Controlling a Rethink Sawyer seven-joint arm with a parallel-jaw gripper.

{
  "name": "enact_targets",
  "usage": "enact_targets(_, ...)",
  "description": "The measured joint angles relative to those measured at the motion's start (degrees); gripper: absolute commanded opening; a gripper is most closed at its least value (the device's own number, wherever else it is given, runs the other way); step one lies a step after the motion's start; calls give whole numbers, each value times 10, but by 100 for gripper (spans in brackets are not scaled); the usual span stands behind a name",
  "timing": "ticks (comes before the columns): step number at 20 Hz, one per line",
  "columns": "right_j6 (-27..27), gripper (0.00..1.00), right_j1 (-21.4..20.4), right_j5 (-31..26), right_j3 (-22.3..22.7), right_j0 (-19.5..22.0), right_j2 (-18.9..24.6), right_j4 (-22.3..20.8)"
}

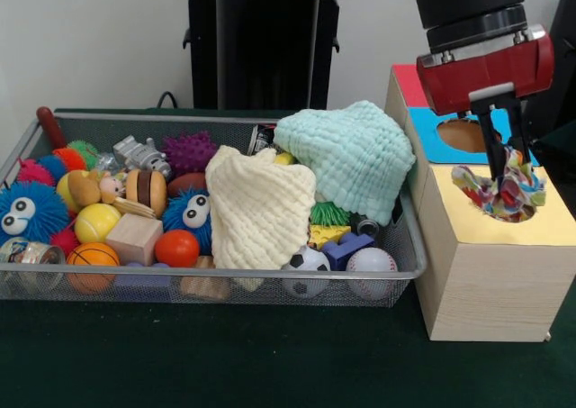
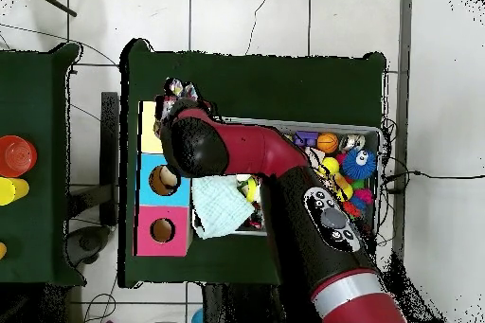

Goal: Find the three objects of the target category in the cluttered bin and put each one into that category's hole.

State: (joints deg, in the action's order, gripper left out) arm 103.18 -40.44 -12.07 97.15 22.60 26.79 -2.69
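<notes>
My gripper (image 1: 507,178) reaches down from the red wrist onto the yellow top (image 1: 454,223) of the wood box at the right. It is shut on the confetti cloth (image 1: 500,194), which sits bunched in the yellow hole and hides most of its opening. The cream waffle cloth (image 1: 261,205) and the mint-green waffle cloth (image 1: 351,156) lie on top of the toys at the right end of the wire bin (image 1: 180,275). In the overhead view the arm covers much of the bin; the mint cloth (image 2: 220,206) and a bit of confetti cloth (image 2: 178,90) show.
The blue-topped hole (image 1: 463,135) and the red top (image 1: 409,84) lie behind the yellow one. The bin holds several balls, blue fuzzy balls with eyes (image 1: 27,212), a wooden block (image 1: 133,237) and other toys. A black pedestal (image 1: 261,39) stands behind it.
</notes>
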Motion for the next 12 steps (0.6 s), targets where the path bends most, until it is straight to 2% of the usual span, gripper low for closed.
enact_targets(12, 0, 0, 38, 0, 8, -2, 4, 5)
